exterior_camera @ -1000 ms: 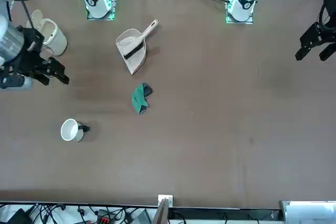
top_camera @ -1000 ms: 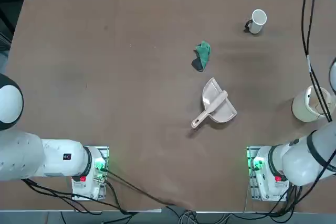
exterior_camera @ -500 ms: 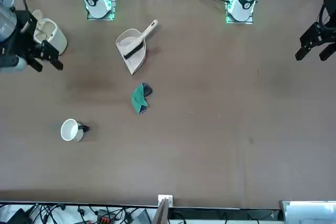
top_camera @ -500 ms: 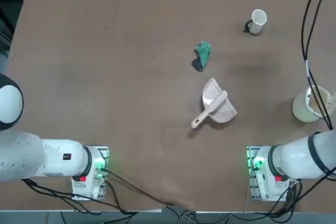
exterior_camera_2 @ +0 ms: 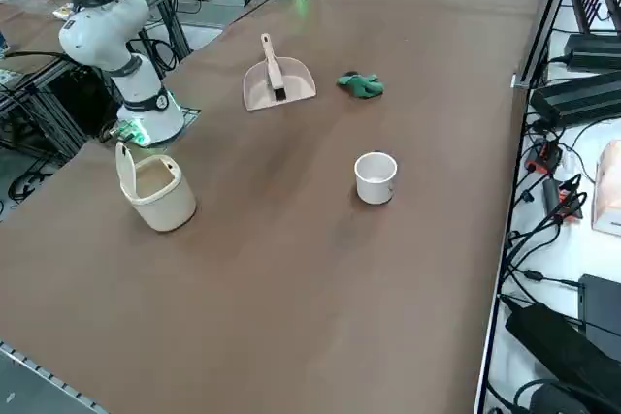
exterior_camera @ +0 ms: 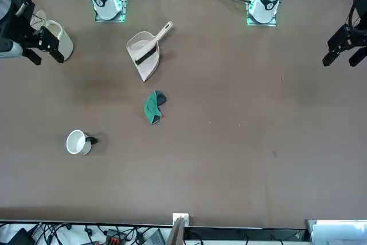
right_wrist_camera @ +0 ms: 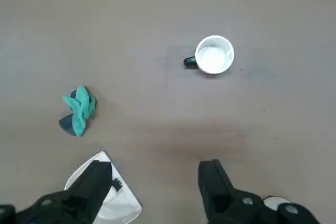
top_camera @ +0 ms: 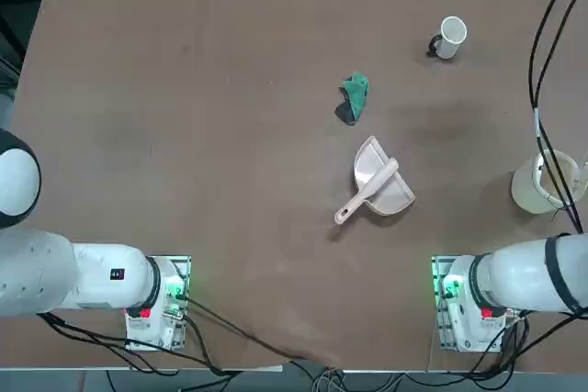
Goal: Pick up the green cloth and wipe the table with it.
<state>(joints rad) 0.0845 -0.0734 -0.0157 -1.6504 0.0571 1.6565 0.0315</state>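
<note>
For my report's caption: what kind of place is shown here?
Probably a robotics lab. Two white robot arms are bolted at the edge of a large brown table, metal frames stand beside it, and cables and electronics line its side.

The crumpled green cloth lies mid-table, beyond the dustpan.

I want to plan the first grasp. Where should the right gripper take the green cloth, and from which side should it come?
Grip the raised, bunched middle of the green cloth, coming straight down. It lies crumpled on the table with nothing touching it. The dustpan lies apart. The right gripper is open and well above it.
</note>
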